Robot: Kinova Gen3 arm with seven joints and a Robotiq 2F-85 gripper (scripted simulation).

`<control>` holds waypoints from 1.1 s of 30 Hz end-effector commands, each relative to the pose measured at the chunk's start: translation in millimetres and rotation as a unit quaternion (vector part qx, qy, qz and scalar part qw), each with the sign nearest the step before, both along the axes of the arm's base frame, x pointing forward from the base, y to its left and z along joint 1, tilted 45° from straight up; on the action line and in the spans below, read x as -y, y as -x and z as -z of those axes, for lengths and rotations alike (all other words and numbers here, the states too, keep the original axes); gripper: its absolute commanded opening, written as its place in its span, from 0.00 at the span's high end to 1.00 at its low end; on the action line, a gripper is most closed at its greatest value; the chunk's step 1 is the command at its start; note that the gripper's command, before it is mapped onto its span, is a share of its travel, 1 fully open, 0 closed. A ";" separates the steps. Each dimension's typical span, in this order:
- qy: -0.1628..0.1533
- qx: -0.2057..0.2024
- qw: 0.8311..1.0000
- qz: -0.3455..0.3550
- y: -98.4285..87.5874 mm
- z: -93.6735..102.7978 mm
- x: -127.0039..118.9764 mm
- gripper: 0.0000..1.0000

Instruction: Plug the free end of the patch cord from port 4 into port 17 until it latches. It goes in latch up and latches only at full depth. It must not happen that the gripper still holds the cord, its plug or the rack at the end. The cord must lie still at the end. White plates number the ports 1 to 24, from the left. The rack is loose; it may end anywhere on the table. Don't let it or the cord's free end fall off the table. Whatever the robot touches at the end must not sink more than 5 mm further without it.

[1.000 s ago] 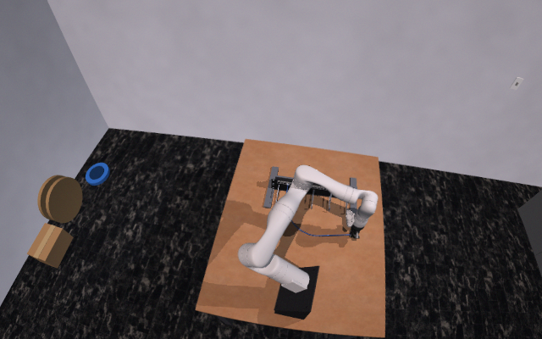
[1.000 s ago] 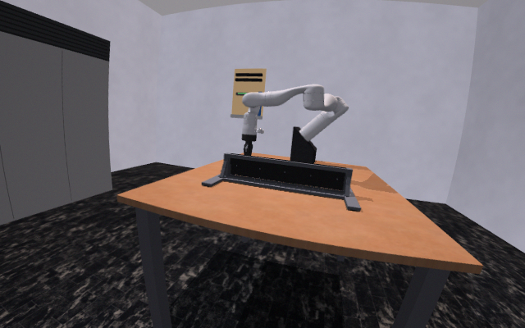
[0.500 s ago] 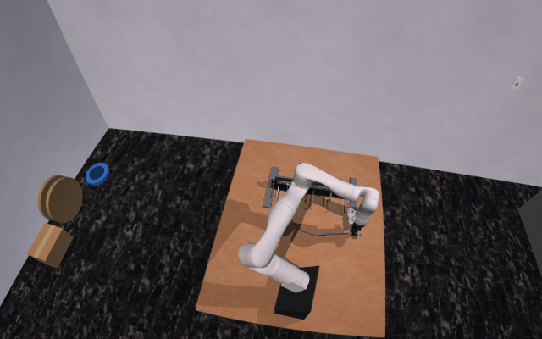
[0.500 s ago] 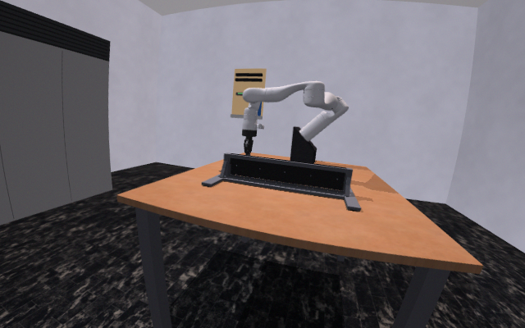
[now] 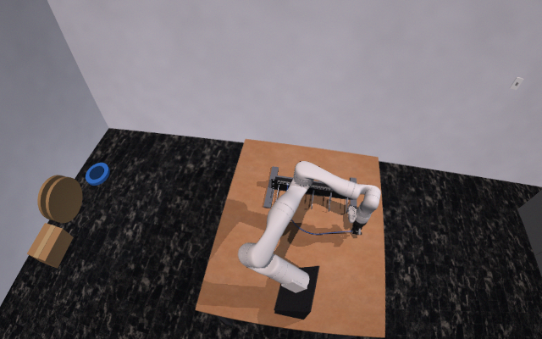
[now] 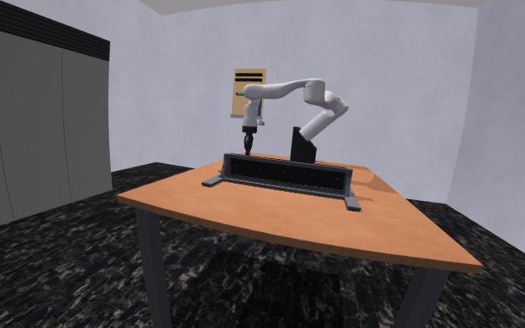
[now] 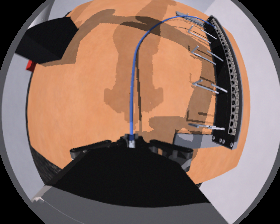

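Note:
The dark patch-panel rack [image 5: 311, 188] stands on the wooden table, with its back shown in the exterior view [image 6: 287, 174] and its port side at the right of the wrist view [image 7: 225, 90]. The blue patch cord [image 5: 323, 232] runs from the rack's left part across the table to my gripper [image 5: 356, 231]. In the wrist view the cord [image 7: 139, 76] arcs from the rack down to the plug [image 7: 132, 141] between my fingers. My gripper [image 6: 248, 144] points down, in front of the rack near its right end, and is shut on the plug. Port numbers are too small to read.
Several thin metal hooks stick out of the rack's front. The arm's black base [image 5: 296, 292] sits at the table's near edge. The table's right edge [image 5: 382, 237] lies close to my gripper. A box, a round disc and a blue ring lie on the floor far left.

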State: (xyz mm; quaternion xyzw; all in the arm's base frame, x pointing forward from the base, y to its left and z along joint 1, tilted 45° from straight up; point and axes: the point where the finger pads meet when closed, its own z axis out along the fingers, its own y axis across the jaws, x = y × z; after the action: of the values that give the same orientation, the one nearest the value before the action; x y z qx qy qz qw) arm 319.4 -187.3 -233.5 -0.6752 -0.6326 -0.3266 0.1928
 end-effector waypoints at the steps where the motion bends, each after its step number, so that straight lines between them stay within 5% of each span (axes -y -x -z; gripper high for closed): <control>1: -0.001 0.002 1.000 0.000 2.2 -4.4 3.2 1.00; 33: -0.004 -0.004 1.000 0.007 6.0 -8.3 6.4 1.00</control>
State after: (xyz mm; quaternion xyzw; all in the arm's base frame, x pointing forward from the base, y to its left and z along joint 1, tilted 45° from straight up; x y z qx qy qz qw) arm 316.1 -192.0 -228.2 -0.6766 -0.6307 -0.3270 0.1937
